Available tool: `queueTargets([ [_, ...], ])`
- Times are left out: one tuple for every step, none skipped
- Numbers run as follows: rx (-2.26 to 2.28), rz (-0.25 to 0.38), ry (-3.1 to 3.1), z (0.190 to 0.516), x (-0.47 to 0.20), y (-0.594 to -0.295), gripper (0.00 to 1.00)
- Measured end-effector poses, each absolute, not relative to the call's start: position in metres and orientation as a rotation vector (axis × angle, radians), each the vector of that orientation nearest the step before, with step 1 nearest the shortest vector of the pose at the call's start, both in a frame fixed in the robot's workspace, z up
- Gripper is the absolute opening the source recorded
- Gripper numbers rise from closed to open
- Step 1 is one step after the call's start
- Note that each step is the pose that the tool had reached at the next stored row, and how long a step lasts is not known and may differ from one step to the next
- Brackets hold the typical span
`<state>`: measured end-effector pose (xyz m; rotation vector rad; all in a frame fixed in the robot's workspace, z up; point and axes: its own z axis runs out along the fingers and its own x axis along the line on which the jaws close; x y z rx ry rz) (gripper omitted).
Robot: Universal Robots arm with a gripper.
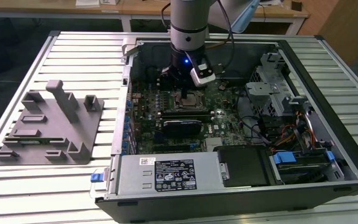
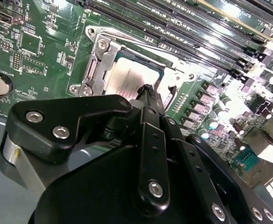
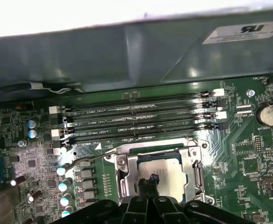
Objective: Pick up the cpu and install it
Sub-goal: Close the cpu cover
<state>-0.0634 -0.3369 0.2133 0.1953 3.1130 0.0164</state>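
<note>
1. Over the middle of the green motherboard [image 1: 227,106], inside the open dark tower case [image 1: 229,204], the gripper [image 2: 148,89] points tip-down at the socket; black, matte, angular links with bright screw heads.
2. Fingers [image 2: 151,135]: two slim black bars that converge to a narrow tip; drawn together with no gap that I can see; nothing clamped between them.
3. cpu [image 2: 127,78]: small flat square, silvery-grey metal top with a dull sheen; lies level in the socket, directly beneath the fingertips; whether the tips touch its top, cannot tell.
4. Socket frame [image 2: 95,65]: bright stamped steel, rectangular, round screw heads at the corners; surrounds the cpu on all sides; a thin wire lever [image 3: 87,160] runs along one edge.
5. Memory slots [image 3: 141,116]: four long black parallel channels, just beside the socket; white latches at the ends.
6. Coin cell [image 3: 267,113]: round, shiny disc, near the slots' end.
7. Capacitors [image 3: 61,186]: small upright cylinders with pale metal caps, in a row beside the socket.
8. Exterior view: slatted metal table [image 1: 73,56], ribbed and pale; on it at the exterior view's left, well apart from the case, a matte grey blocky fixture [image 1: 48,133] with upright posts.
9. Power supply [image 1: 166,173]: plain sheet-metal box with a label, at the near edge of the case.
</note>
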Motion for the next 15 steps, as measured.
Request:
queueTargets([
  [0.195, 0.016, 3.113, 0.213, -0.0641, -0.3369, 0.11],
  [0.195, 0.016, 3.113, 0.2125, -0.0651, -0.3369, 0.11],
  [0.195, 0.017, 3.113, 0.2119, -0.066, -0.3369, 0.11],
  [0.195, 0.017, 3.113, 0.2111, -0.0669, -0.3369, 0.11],
  [0.194, 0.019, 3.113, 0.2104, -0.0677, -0.3369, 0.11],
  [0.193, 0.021, 3.113, 0.2096, -0.0687, -0.3369, 0.11],
  [0.191, 0.023, 3.114, 0.2089, -0.0697, -0.3369, 0.11],
  [0.189, 0.024, 3.114, 0.2083, -0.0707, -0.3369, 0.11],
  [0.187, 0.025, 3.114, 0.2078, -0.0714, -0.3369, 0.11],
  [0.184, 0.025, 3.114, 0.2074, -0.072, -0.3369, 0.11],
  [0.182, 0.025, 3.114, 0.207, -0.0726, -0.3369, 0.11],
  [0.179, 0.025, 3.114, 0.2068, -0.0728, -0.3367, 0.11],
  [0.177, 0.025, 3.114, 0.2066, -0.0729, -0.3365, 0.11],
  [0.175, 0.025, 3.114, 0.2065, -0.073, -0.3363, 0.11],
  [0.174, 0.025, 3.114, 0.2064, -0.073, -0.3361, 0.11],
])
